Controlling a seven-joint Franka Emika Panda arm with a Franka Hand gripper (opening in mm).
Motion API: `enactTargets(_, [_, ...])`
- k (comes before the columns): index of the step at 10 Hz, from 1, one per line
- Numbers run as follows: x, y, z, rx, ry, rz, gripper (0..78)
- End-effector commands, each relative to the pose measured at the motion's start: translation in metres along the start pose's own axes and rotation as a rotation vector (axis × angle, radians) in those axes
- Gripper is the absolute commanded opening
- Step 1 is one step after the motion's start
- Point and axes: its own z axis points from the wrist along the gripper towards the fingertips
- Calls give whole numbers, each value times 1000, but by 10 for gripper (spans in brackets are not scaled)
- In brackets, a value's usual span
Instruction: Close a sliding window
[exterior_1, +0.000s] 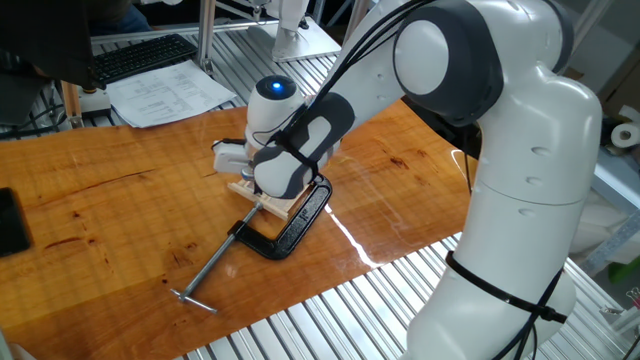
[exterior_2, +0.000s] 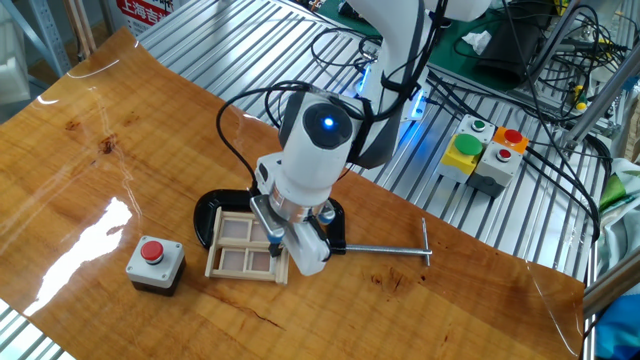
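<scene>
The sliding window (exterior_2: 238, 246) is a small pale wooden frame with panes, lying flat on the table and held by a black C-clamp (exterior_2: 214, 206). My gripper (exterior_2: 271, 241) points down onto the right part of the frame, with its fingers close together and touching the wood. It grasps nothing that I can see. In the one fixed view only an edge of the window (exterior_1: 262, 204) shows under the wrist, and the fingertips are hidden behind the arm.
The clamp's long screw rod (exterior_2: 385, 250) sticks out to the right, and shows as (exterior_1: 214, 266) in the one fixed view. A grey box with a red button (exterior_2: 153, 263) stands just left of the window. Metal slats edge the wooden table (exterior_2: 90, 160).
</scene>
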Motion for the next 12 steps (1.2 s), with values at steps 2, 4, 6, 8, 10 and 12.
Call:
enactTargets(2, [-8, 5, -48, -20, 115, -5, 0])
enactTargets(4, [-13, 0, -65, -68, 164, 4, 0])
enactTargets(6, [-16, -10, -89, -66, 206, -23, 0])
enactTargets(8, [-20, -22, -111, -63, 229, -82, 0])
enactTargets(10, [-25, -29, -127, -64, 237, -141, 0])
enactTargets(12, [-31, -35, -141, -68, 243, -205, 0])
